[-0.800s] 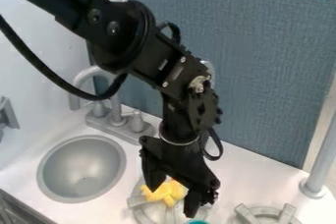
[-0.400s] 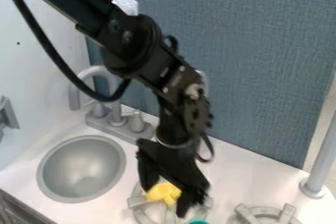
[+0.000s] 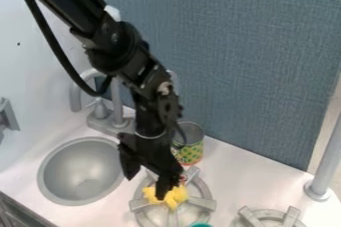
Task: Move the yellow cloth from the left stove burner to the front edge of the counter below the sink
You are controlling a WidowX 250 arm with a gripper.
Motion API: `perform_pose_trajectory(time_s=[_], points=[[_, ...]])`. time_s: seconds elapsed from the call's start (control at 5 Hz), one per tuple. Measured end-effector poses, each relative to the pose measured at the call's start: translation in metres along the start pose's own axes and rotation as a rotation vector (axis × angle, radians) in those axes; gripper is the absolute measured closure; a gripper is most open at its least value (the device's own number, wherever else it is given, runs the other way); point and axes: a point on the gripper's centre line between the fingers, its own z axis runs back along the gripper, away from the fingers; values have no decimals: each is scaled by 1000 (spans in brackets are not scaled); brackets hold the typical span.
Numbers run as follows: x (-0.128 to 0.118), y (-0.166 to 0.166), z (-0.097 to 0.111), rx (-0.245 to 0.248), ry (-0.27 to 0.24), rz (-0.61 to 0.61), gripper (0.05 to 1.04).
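Yellow piece on the burner, open gripper at its edge

The black two-finger gripper (image 3: pixel 145 185) hangs low over the near side of the counter, its fingers spread apart with nothing held between them. Under and beside it, a bright yellow, irregularly shaped object (image 3: pixel 174 197) rests on a round grey stove burner with raised bars (image 3: pixel 203 203).

As for progress, the yellow object is on the burner and no grip is closed on it. Whether it was just let go or is yet to be taken cannot be judged from this pose — both readings fit.

The finger on the right of the view crosses in front of the object's left part; the other stands well out toward the round grey sink (image 3: pixel 83 171). So the object lies mostly outside the gap, off to the right-hand finger's side. Whether that finger touches it or merely overlaps it in the view, I cannot tell.

Behind the burner stands an open-topped metal can with a green-and-yellow patterned wrap (image 3: pixel 190 153) — partly hidden by the arm. A grey faucet (image 3: pixel 117 101) rises behind the sink.
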Motion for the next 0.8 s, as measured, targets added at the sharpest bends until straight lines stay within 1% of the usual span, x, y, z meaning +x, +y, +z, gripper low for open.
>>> perform_pose_trajectory(time_s=[0.2,0.4,0.6,0.8], points=[[11,-2,-25,-39,-1,-47,83],[23,-8,-45,-73,6,-78,83],[37,-14,-55,-102,-2,-111,83],[47,-18,-63,-119,-17,-140,83]])
